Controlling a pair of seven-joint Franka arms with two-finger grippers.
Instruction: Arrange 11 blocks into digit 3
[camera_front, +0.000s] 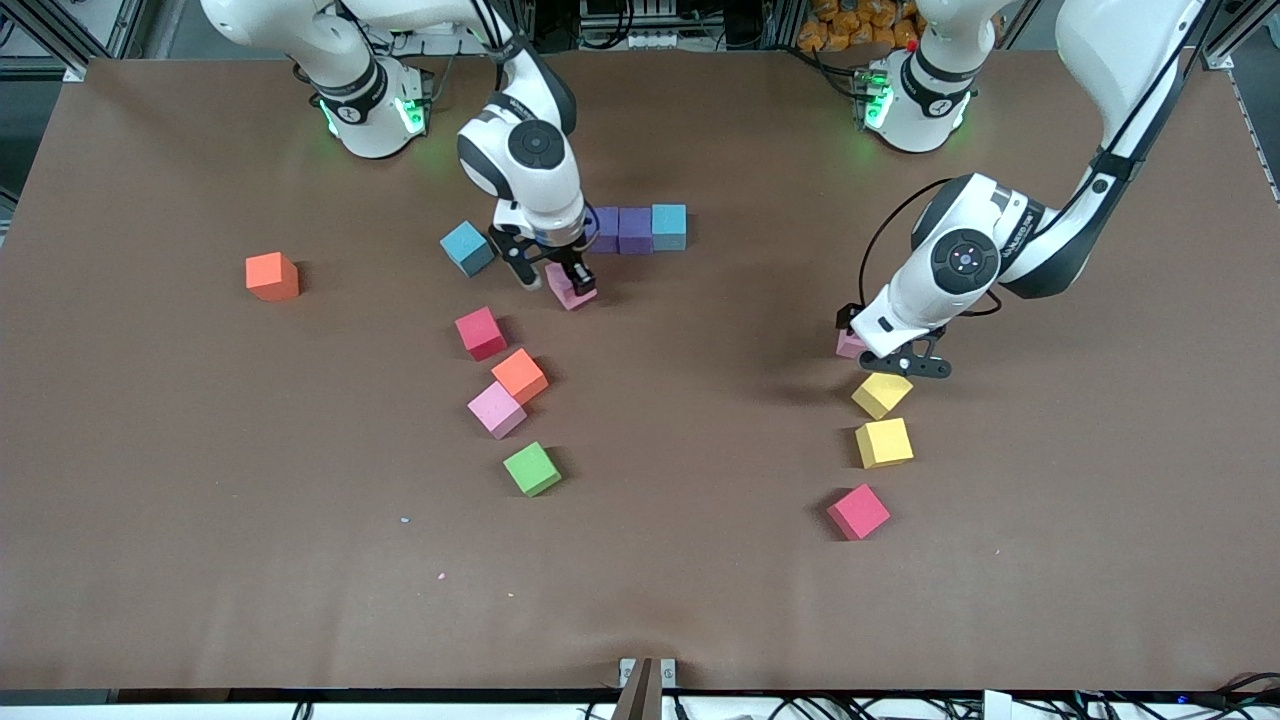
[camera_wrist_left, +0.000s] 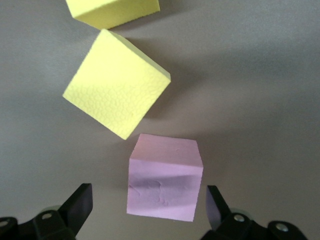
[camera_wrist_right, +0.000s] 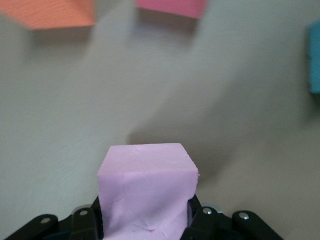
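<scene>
My right gripper (camera_front: 562, 276) is shut on a pink block (camera_front: 572, 290), low over the table beside a row of two purple blocks (camera_front: 620, 230) and a light blue block (camera_front: 669, 226). The right wrist view shows that pink block (camera_wrist_right: 145, 192) filling the right gripper (camera_wrist_right: 145, 217). My left gripper (camera_front: 882, 348) stands open above another pink block (camera_front: 850, 345). In the left wrist view this pink block (camera_wrist_left: 165, 177) sits below the spread fingers of the left gripper (camera_wrist_left: 149, 202), untouched, next to two yellow blocks (camera_wrist_left: 116, 82).
A blue cube (camera_front: 467, 247), an orange one (camera_front: 272, 276), then red (camera_front: 481, 333), orange (camera_front: 519, 375), pink (camera_front: 496, 409) and green (camera_front: 531, 468) cubes lie toward the right arm's end. Two yellow cubes (camera_front: 883, 418) and a red one (camera_front: 858, 511) lie nearer the front camera than the left gripper.
</scene>
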